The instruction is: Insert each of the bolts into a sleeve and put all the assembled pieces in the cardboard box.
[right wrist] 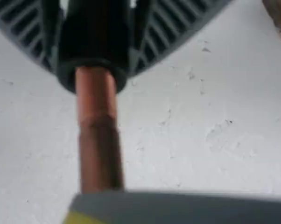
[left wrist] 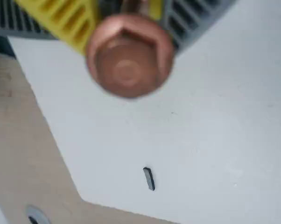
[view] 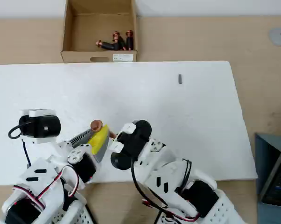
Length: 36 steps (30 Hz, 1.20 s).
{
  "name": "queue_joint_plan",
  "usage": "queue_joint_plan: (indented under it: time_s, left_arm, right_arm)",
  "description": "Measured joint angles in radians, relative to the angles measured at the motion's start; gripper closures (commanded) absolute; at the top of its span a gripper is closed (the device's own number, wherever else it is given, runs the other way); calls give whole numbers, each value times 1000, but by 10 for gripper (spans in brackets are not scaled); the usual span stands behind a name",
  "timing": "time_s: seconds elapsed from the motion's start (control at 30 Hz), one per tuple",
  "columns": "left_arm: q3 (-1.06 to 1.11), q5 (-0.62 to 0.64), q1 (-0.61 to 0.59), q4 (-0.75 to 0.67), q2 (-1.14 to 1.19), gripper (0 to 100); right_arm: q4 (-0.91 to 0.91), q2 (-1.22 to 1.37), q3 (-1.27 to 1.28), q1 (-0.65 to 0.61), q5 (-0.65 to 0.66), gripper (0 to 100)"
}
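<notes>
A copper bolt (view: 96, 125) is held near the front of the white mat, and my left gripper (view: 99, 132), with one yellow and one grey finger, is shut on it. In the left wrist view its hex head (left wrist: 129, 56) faces the camera, just below the left gripper (left wrist: 126, 9). My right gripper (view: 116, 136) meets it from the right, shut on a black sleeve (right wrist: 91, 46). The bolt's shank (right wrist: 99, 140) sits partly inside that sleeve and runs back to the left gripper's fingers (right wrist: 178, 207). The cardboard box (view: 75, 32) at the back holds several assembled pieces (view: 116, 42).
A white mat (view: 178, 121) covers the wooden table. A small dark piece (view: 180, 79) lies alone on it at the back right, and the left wrist view also catches this piece (left wrist: 149, 178). A dark device (view: 273, 172) stands off the mat at the right edge.
</notes>
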Motion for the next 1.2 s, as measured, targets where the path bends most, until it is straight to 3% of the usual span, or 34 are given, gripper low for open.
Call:
queue_joint_plan:
  time_s: [0.2,0.5,0.7,0.8,0.93,1.2]
  left_arm:
    - [23,0,9,18,12,821]
    - [55,-35,-100,17,3,816]
    - [46,-37,-107,17,5,819]
    - [-3,-37,-107,17,3,846]
    - [-58,-37,-127,17,3,1000]
    - [-74,-187,-281,17,3,998]
  right_arm:
    - [-14,-5,-5,2,20,990]
    - [-23,-2,-5,2,20,990]
    - [-23,-2,-3,6,20,990]
    - [-23,-2,-3,3,20,990]
    - [-23,-2,-3,5,20,990]
    - [-23,-2,-3,6,18,990]
